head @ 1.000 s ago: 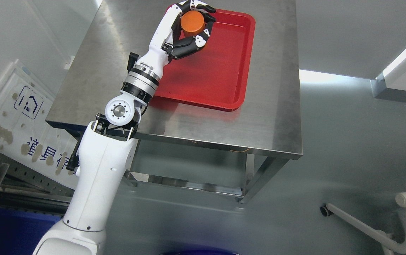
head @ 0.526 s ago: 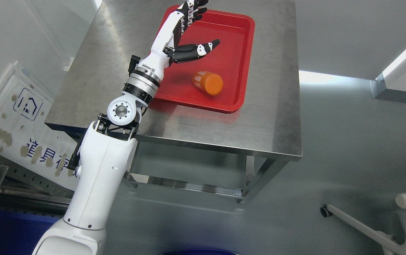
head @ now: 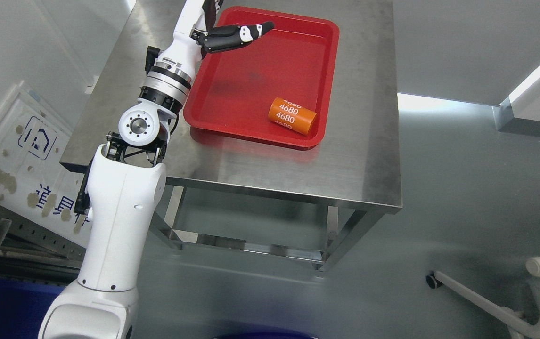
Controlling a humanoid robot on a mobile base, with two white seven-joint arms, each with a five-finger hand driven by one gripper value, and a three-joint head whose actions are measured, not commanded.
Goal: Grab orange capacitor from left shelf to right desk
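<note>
Just one orange capacitor (head: 292,116) — lying in one red tray (head: 251,75).

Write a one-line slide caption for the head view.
Orange capacitor lies on its side in the red tray on the steel desk; open left hand hovers above.

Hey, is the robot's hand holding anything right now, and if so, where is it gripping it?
Nothing is held. The left hand is open above the red tray, and the orange capacitor lies on its side in the tray, apart from the hand.
</note>
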